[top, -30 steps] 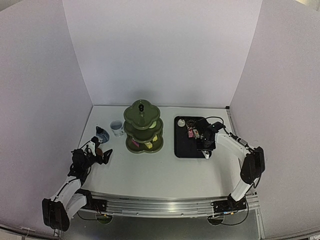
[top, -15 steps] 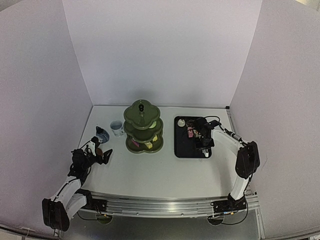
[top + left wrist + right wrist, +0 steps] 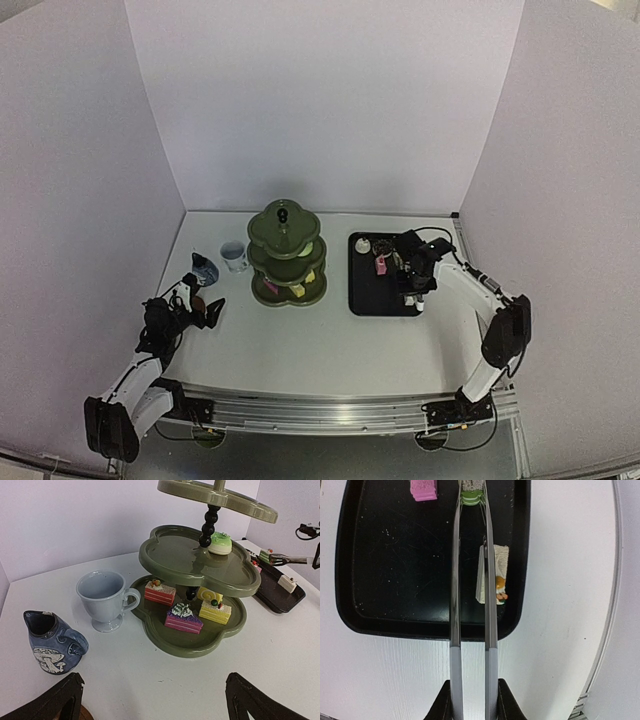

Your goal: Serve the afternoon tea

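Note:
The dark green three-tier stand [image 3: 287,255] rises mid-table. Its bottom tier [image 3: 200,640] carries a red cake [image 3: 160,592], a purple-topped cake [image 3: 184,618] and a yellow cake [image 3: 215,611]. A green doughnut [image 3: 220,543] lies on the middle tier. Left of the stand are the pale blue cup [image 3: 104,599] and the small blue jug [image 3: 50,640]. My left gripper [image 3: 155,690] is open and low, in front of them. My right gripper [image 3: 472,705] is shut on the metal tongs [image 3: 454,580], whose tips pinch a small green cake [image 3: 471,497] over the tray.
The black tray [image 3: 395,580] lies right of the stand and holds a pink cake [image 3: 423,489] and a white cake [image 3: 502,560]. A brown coaster edge [image 3: 86,715] peeks under my left finger. White walls close in the table on three sides.
The right gripper has squeezed the tongs narrower, closing their tips on the green cake, and has shifted slightly back over the tray. The left arm has not moved.

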Robot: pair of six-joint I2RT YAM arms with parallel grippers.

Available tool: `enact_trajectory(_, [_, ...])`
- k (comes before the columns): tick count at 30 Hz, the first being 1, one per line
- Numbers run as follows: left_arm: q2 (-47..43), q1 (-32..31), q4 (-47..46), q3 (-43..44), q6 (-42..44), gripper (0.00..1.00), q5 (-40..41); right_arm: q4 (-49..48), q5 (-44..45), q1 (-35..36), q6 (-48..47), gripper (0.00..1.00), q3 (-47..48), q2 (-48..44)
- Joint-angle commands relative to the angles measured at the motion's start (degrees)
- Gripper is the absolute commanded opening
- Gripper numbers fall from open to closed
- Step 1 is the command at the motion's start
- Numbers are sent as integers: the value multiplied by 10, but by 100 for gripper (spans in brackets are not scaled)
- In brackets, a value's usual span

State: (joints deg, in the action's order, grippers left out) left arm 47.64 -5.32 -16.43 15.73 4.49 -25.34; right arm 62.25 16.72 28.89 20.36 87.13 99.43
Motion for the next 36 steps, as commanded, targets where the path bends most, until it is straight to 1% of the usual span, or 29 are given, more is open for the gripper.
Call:
enact_trajectory(1, [-5, -3, -5, 25, -5, 100, 1, 52, 54, 49, 32, 2, 51, -82])
enact_trajectory(5, [-4, -3, -5, 28, -10, 100, -1, 79, 61, 123, 49, 1, 74, -98])
enact_trajectory(9, [-4, -3, -2, 34, -15, 100, -1, 90, 40, 210, 60, 1, 93, -97])
enact_trajectory(13, [-4, -3, 3, 39, -26, 100, -3, 92, 16, 276, 67, 1, 114, -87])
enact_trajectory(15, [-6, -3, 8, 45, -38, 100, -3, 93, 2, 308, 63, 1, 135, -71])
enact_trajectory(18, [-13, -3, 11, 55, -84, 100, -5, 96, -20, 345, 47, 1, 176, -38])
enact_trajectory(23, [-39, -3, 14, 57, -165, 100, -7, 90, -35, 361, 11, 1, 248, 34])
enact_trajectory(26, [-71, -2, 27, 53, -196, 100, -19, 77, -21, 361, -19, 1, 299, 86])
enact_trajectory(28, [-90, -3, 49, 51, -197, 100, -6, 61, -5, 361, -34, 1, 329, 116])
enact_trajectory(31, [-115, -3, 81, 44, -188, 100, 41, 38, 12, 357, -50, 1, 373, 157])
enact_trajectory(36, [-131, -3, 110, 36, -176, 100, 80, 30, 29, 332, -39, 1, 421, 203])
